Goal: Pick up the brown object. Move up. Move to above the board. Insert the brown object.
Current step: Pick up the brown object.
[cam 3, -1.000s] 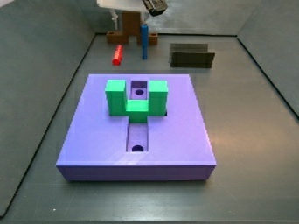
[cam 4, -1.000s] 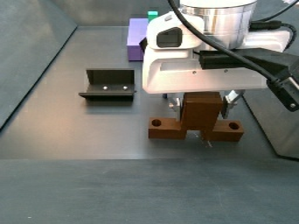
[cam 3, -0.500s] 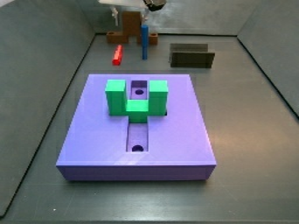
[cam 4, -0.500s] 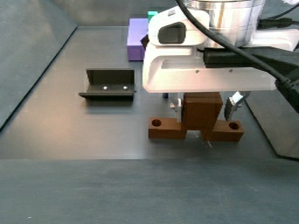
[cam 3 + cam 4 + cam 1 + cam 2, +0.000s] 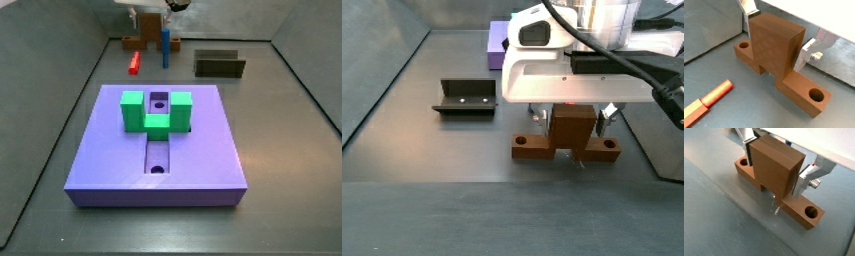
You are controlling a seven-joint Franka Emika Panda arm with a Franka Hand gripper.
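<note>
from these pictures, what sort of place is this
Likely a robot test cell for insertion tasks: a walled grey floor, a slotted purple board bearing a green block, and the arm's hand down around a brown object.

We see an orange-brown upright block on a flat holed bar (image 5: 774, 47), plain and unpatterned, between the silver plate fingers (image 5: 804, 52) of the white-bodied gripper (image 5: 572, 118). A bright red small bar (image 5: 707, 100) lies on grey floor. The board (image 5: 201, 150) is lavender-purple, bearing a vivid green U-shaped block (image 5: 156, 112). A dark olive open box (image 5: 465, 97) stands apart.
</note>
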